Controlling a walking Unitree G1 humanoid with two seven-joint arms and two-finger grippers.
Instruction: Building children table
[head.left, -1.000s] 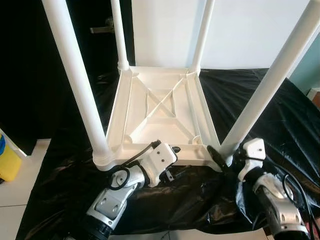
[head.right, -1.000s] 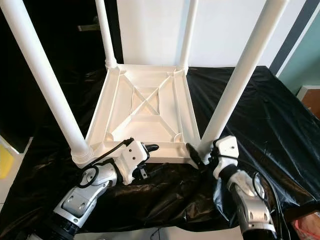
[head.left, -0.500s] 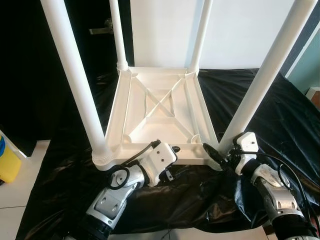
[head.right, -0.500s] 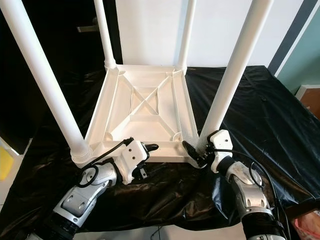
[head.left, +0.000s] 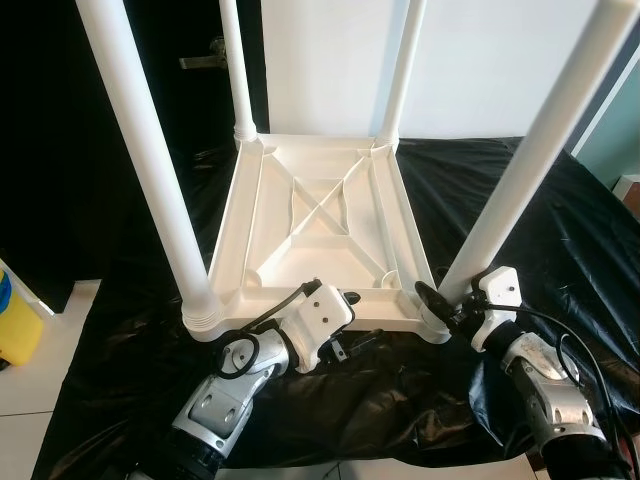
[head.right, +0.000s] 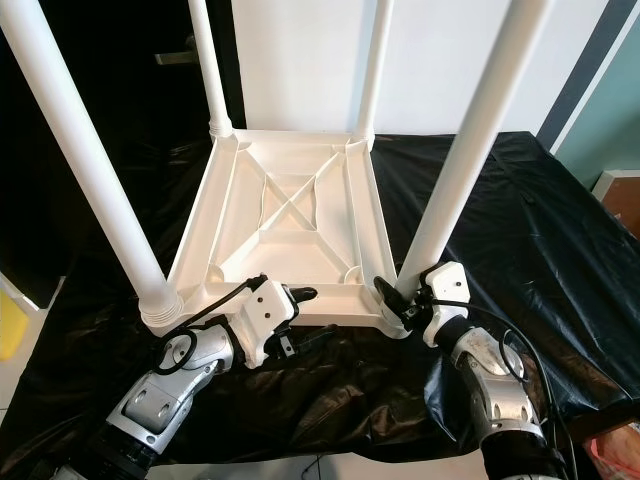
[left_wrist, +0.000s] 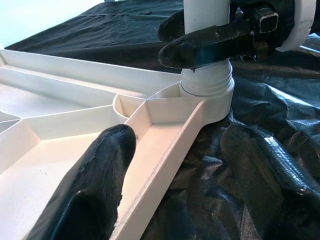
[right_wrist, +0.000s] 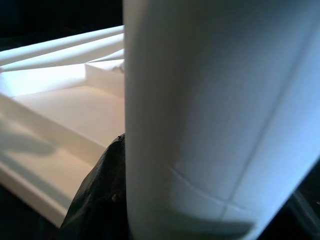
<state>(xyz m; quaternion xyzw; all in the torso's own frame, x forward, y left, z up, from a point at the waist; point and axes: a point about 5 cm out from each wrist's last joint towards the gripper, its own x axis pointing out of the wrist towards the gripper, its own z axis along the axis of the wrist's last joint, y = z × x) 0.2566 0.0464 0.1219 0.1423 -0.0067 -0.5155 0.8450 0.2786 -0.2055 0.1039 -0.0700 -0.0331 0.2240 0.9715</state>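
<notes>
While it lies upside down on a black plastic sheet (head.left: 560, 230) spread over a table, the white children table (head.left: 320, 225) shows the ribbed underside of its top, with a raised X of stiffening ribs in the middle and a rim all around. 4 round white legs stand up from the 4 corners, each seated in a ringed socket; the near-left leg (head.left: 150, 170) and the near-right leg (head.left: 520, 180) rise past the top of the head views, and the far-right leg stands before a white wall, the far-left leg before a black surface.

At the near edge of the overturned top, the left gripper (left_wrist: 190, 165) straddles the rim with its fingers apart: 1 finger (left_wrist: 95, 185) rests inside the tray-like recess and the other lies outside over the black sheet, neither pressed against the plastic.

At the near-right corner, the right gripper (head.right: 400, 305) has its fingers closed around the base of the near-right leg just above its socket collar; the left wrist view shows a black finger (left_wrist: 210, 42) wrapped across the front of that leg.

A yellow container (head.left: 15, 320) stands on the pale tiled floor beyond the sheet's left edge.
</notes>
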